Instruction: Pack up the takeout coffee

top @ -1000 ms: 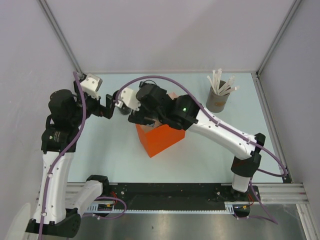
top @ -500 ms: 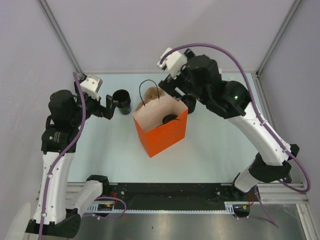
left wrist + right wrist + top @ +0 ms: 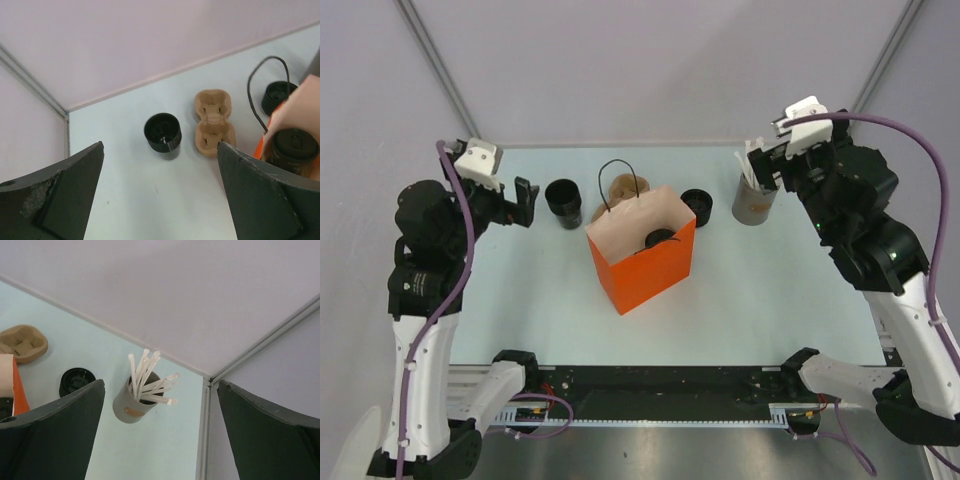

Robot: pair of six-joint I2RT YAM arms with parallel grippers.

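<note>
Both arms sit at the side edges of the pale-green bench [image 3: 540, 290], left hand [image 3: 523, 203] and right hand [image 3: 762, 166] with fingers spread wide, leaving open room around the upright orange paper bag [image 3: 645, 275]. The left wrist view looks down on the black lidded takeout coffee cup [image 3: 295, 149] inside it, grey walls [image 3: 650, 70] behind

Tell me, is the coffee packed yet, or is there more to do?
Looks mostly done: a lidded black cup sits inside the orange paper bag. Nothing is in hand; the left claw and right claw are both open, empty, off to the sides. Possibly left: another black cup stands on the table beside the bag, and the pulp cup carrier behind it.
</note>
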